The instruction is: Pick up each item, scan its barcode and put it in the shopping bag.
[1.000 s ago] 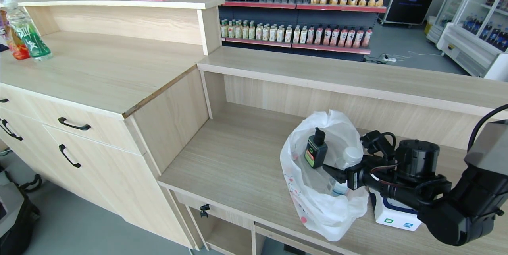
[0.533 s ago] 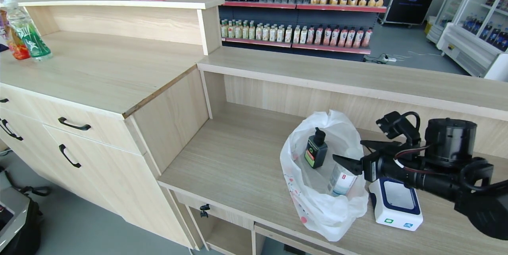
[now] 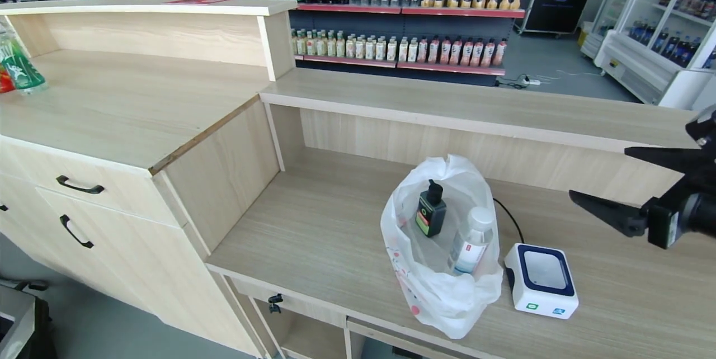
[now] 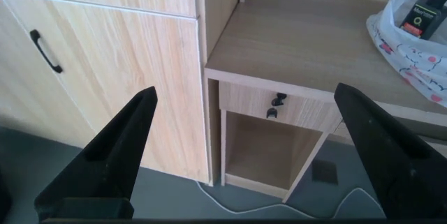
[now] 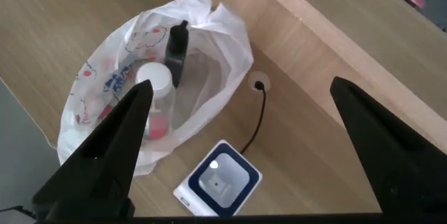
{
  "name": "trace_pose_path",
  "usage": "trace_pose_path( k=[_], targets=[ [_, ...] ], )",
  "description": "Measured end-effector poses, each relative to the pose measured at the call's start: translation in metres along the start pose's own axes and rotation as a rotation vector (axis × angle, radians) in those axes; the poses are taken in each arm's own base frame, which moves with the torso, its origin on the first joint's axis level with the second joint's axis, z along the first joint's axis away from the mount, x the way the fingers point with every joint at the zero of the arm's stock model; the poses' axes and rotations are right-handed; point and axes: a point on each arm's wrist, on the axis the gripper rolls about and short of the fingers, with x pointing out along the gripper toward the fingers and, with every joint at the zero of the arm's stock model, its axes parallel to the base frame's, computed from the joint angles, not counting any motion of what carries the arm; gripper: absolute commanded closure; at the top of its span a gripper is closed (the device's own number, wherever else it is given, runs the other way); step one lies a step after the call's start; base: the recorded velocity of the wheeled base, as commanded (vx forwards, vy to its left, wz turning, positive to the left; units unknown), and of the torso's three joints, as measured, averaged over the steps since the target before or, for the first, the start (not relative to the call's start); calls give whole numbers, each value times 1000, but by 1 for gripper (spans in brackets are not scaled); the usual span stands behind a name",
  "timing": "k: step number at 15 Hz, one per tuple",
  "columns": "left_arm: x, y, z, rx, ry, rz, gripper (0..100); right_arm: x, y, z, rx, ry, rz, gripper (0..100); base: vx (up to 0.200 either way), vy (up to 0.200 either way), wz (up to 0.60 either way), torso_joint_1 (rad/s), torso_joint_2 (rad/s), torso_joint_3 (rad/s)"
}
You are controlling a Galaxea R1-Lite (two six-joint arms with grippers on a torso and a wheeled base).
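White plastic shopping bag [image 3: 442, 297] stands open near the front edge of the lower counter surface [image 3: 313, 236], left of its middle. Inside the bag a dark bottle [image 3: 430, 216] with a pump cap stands upright towards the back. A clear bottle [image 3: 470, 239] with a white cap leans just beside it, on the right.

Just beside the bag on its right sits a white scanner [image 3: 541, 280] with a dark-framed window facing up. A black cable [image 3: 509, 219] runs from the scanner towards the back edge of the surface.

Off to the right of bag and scanner, the right gripper [image 3: 598, 172] hangs above the surface with its jaws spread wide and nothing between them. Both bottles lie in the bag, well apart from these jaws. From the right wrist, the bag and scanner appear below, framed by the two dark fingers [image 5: 105, 161].

Lower down, in front of the counter, the left gripper [image 4: 246, 90] also has its jaws spread wide and holds nothing. It faces a small drawer [image 4: 279, 105] under the counter's front edge.

Farther left, a green bottle [image 3: 19, 65] stands on the raised counter. Beyond are store shelves [image 3: 391, 48] of drinks and glass-door fridges [image 3: 654, 23].
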Motion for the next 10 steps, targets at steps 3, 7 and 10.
trace_pose_path(
  k=[3,7,10],
  targets=[
    [0,0,0,0,0,0,0,-20,-7,19,19,-47,-63,0,0,0,-600,6,-1,4],
    [0,0,0,0,0,0,0,-31,-13,24,161,-38,-220,0,0,0,-300,47,-98,-55],
    [0,0,0,0,0,0,0,-39,-20,9,262,30,-339,0,0,0,0,6,-20,-7]
  ],
)
